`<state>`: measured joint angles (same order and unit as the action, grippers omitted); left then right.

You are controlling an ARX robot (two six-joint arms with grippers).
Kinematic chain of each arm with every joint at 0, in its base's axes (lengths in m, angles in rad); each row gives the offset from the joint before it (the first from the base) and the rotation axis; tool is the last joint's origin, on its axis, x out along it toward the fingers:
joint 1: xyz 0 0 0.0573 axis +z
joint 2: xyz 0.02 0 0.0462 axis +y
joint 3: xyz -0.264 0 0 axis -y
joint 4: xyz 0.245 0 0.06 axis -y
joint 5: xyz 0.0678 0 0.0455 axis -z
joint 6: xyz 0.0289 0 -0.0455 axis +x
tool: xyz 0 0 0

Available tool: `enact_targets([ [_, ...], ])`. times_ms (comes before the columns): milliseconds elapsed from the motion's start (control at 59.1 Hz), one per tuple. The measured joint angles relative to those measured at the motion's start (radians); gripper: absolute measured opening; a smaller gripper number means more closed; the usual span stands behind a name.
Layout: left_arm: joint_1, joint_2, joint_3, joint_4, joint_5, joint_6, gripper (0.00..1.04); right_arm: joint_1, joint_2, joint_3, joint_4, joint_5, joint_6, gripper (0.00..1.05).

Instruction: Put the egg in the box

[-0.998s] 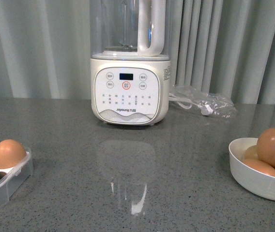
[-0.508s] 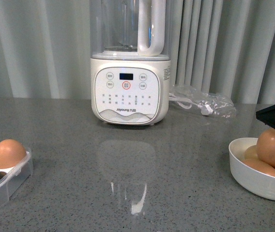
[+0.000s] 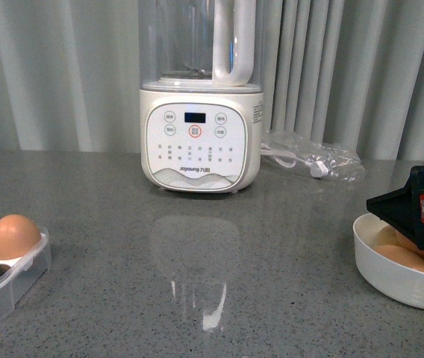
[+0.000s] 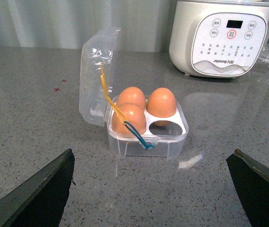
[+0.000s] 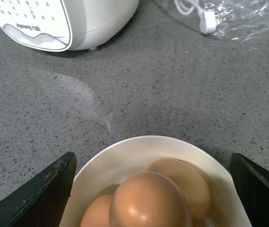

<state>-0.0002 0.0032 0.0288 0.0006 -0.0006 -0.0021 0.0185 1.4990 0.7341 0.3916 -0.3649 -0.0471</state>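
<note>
The box (image 4: 146, 137) is a clear plastic egg case with its lid (image 4: 96, 71) hinged open. It holds three orange-brown eggs (image 4: 162, 101), and one cup (image 4: 168, 128) is empty. In the front view the box (image 3: 10, 280) sits at the left edge. My left gripper (image 4: 152, 163) is open, hanging short of the box with nothing between its fingers. A white bowl (image 5: 125, 153) holds more eggs, with the topmost egg (image 5: 148, 201) lying in the middle. My right gripper (image 5: 152, 158) is open just above the bowl, one finger on each side of that egg. From the front, the right gripper (image 3: 413, 212) covers part of the bowl (image 3: 395, 280).
A cream blender (image 3: 201, 142) stands at the back centre before a curtain. A clear bag with a white cable (image 3: 316, 160) lies to its right. A yellow and blue tie (image 4: 125, 120) hangs over the box's front.
My right gripper has come in from the right and dropped over the bowl, now hiding the top egg in the front view. The box and its eggs have not moved.
</note>
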Motion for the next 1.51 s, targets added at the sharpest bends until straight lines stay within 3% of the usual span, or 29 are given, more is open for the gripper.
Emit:
enact_targets([
  [338, 0.0, 0.0, 0.0, 0.0, 0.0, 0.0, 0.98, 0.002, 0.0, -0.022, -0.009, 0.0, -0.025, 0.96],
  [643, 0.0, 0.0, 0.0, 0.0, 0.0, 0.0, 0.98, 0.003, 0.0, -0.033, -0.01, 0.004, -0.043, 0.51],
  [728, 0.0, 0.0, 0.0, 0.0, 0.0, 0.0, 0.98, 0.003, 0.0, -0.033, -0.014, 0.002, -0.051, 0.43],
  [1269, 0.0, 0.0, 0.0, 0.0, 0.0, 0.0, 0.98, 0.022, -0.212, 0.0, -0.114, -0.016, -0.087, 0.42],
  [1506, 0.0, 0.0, 0.0, 0.0, 0.0, 0.0, 0.98, 0.061, -0.186, 0.071, -0.066, -0.077, -0.078, 0.42],
])
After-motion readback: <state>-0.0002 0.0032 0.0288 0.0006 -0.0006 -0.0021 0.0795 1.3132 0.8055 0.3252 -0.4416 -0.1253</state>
